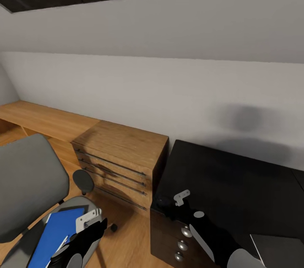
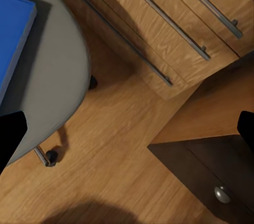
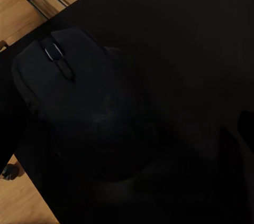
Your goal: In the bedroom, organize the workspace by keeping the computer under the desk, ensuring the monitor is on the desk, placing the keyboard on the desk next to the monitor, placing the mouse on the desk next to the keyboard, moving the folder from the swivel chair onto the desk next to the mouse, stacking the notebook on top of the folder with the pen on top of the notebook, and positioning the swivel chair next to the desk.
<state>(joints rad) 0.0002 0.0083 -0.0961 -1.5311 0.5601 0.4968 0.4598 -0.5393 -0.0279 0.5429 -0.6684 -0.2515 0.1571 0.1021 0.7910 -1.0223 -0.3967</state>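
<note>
Your desk takes up the right of the head view: a black top, bare across most of what shows, with drawers and round silver knobs on its near front. Just beside it stands the wooden dresser with long bar handles, against a plain pale wall; the floor is wood.

The chair sits at the lower left, apart from the desk, with the blue folder lying flat on its seat. I'd judge the folder light but thin and somewhat floppy, so pinch it at a free edge, not the middle, and expect it to sag. A thin white strip beside it may be the pen; too small to be sure.

The mouse is under your open right gripper, at the near left corner of the desk. It looks small, hard and smooth, so probably slippery; a hold across its flanks suits it. It already rests on the top.

Your left gripper hangs over the chair's edge, fingers spread wide, holding nothing.
</note>
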